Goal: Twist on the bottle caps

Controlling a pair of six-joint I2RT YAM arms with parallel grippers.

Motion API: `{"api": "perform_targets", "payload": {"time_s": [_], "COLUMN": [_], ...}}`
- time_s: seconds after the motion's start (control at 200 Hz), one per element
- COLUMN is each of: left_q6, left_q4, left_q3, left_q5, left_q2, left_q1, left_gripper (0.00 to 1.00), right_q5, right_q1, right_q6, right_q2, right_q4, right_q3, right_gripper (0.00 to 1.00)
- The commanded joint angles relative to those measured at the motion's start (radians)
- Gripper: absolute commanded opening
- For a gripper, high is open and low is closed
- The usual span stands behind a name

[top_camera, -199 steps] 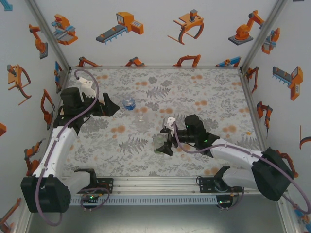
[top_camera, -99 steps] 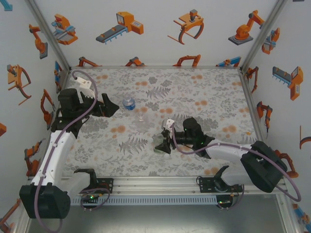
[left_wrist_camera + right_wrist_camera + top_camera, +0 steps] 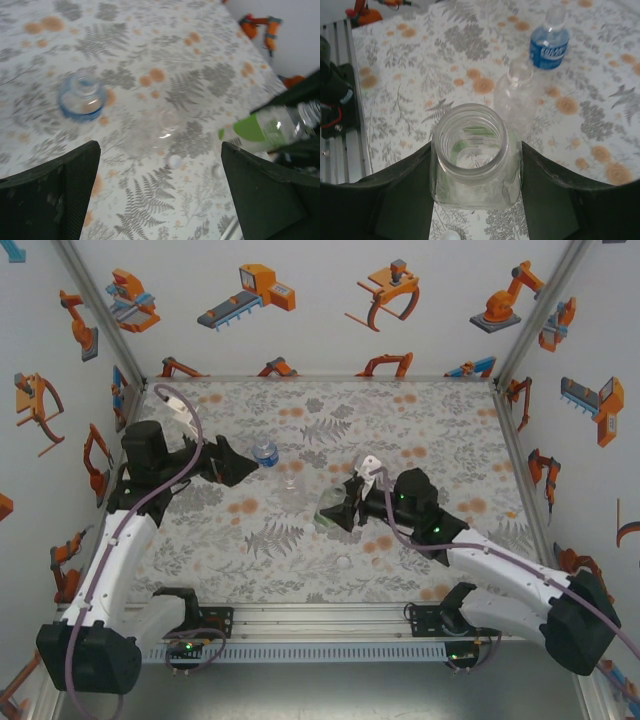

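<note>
Step in hand: bottle pick-up, no capping yet. The right hand [image 3: 343, 510] is clamped on the green-tinted see-through plastic bottle [image 3: 470, 135], one finger pressed on each side of the body. The mouth is open with no cap on it. In the left wrist view that bottle looks tilted and lifted off the floral-print counter [image 3: 420, 420], though its base is hidden behind the fingers, so I can't confirm it is clear.

Landmark is the colourless see-through plastic bottle [image 3: 291, 483], standing mid-counter.
- The green-tinted bottle is near it, on its right and towards the arm bases.
- The blue-labelled see-through plastic bottle [image 3: 265, 452] is just beside it, to the left and further back.
- The left hand [image 3: 245, 462] is left of the landmark, close to the blue-labelled bottle, with its fingers spread wide and nothing between them.
- A small round whitish plastic cap [image 3: 174, 161] lies loose on the counter, on the arm-base side of the landmark.

Next move, as a judgement: the left hand needs to move to the green-tinted bottle and take hold of it from the right hand. The cap is tiny against the fingers, so alignment matters.

Hard to make out:
- The colourless bottle is a blurred smear in the left wrist view.
- A second pale spot near the cap may be another cap, but it is too blurred to say.
- I can't find a third cap.
- A cap rim is cut off at the bottom edge of the right wrist view.
- The blue-labelled bottle's neck looks uncapped, not certain.
</note>
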Motion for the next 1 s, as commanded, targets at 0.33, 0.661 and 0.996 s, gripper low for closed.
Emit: {"api": "perform_targets", "payload": {"time_s": [0.33, 0.661, 0.996], "left_q6": [0.209, 0.136, 0.127], "left_q4": [0.258, 0.400, 0.450], "left_q3": [0.035, 0.080, 0.116], "left_q5": [0.227, 0.204, 0.206], "left_q2": [-0.040, 0.052, 0.156], "left_q1": [-0.373, -0.515, -0.587], "left_gripper": [0.98, 0.99, 0.84], "right_q5": [-0.191, -0.356, -0.310], "right_q1": [0.005, 0.005, 0.005], "right_q6": [0.107, 0.201, 0.145], "right_q2": [-0.044, 0.011, 0.028], "right_q4": [-0.246, -0.159, -0.234], "right_q3": [0.353, 0.445, 0.518], "right_gripper": [0.37, 0.31, 0.26]}}
